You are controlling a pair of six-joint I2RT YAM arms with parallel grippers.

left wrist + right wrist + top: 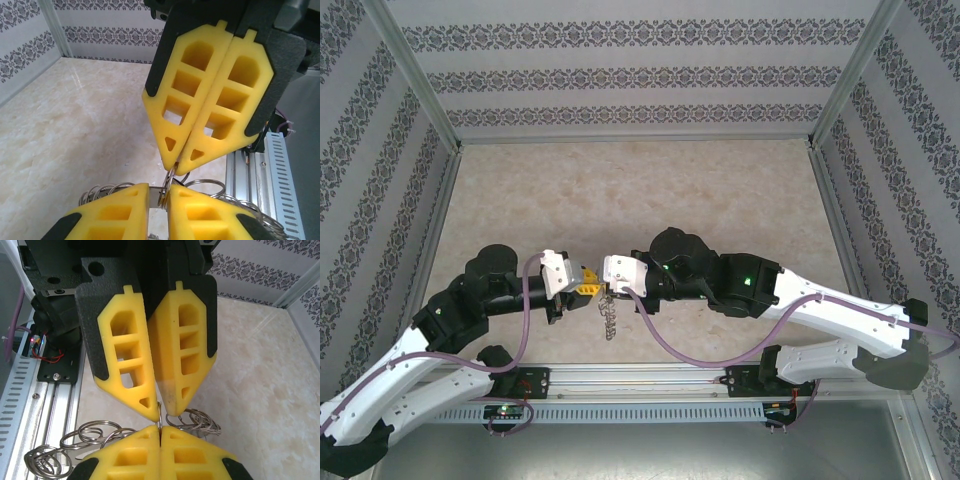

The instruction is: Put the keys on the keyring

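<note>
**A:** What is on the left?

**B:** The left gripper [158, 194] reaches in toward the middle, over the near part of the table [620, 190]. Its yellow fingers [115, 205] are closing on the keyring [610, 318], with a small gap still between them.

**A:** And the keyring itself?

**B:** It is held up by the right claw, where the two claws meet tip to tip above the marble top. Its wire loops [95, 432] dangle below in a bunch on the side of the near rail [650, 378].

**A:** The right side?

**B:** The right gripper [160, 432] comes in from the right. Its fingertips are pressed together, pinching one loop of the keyring just beside the left claw's tips.
</note>
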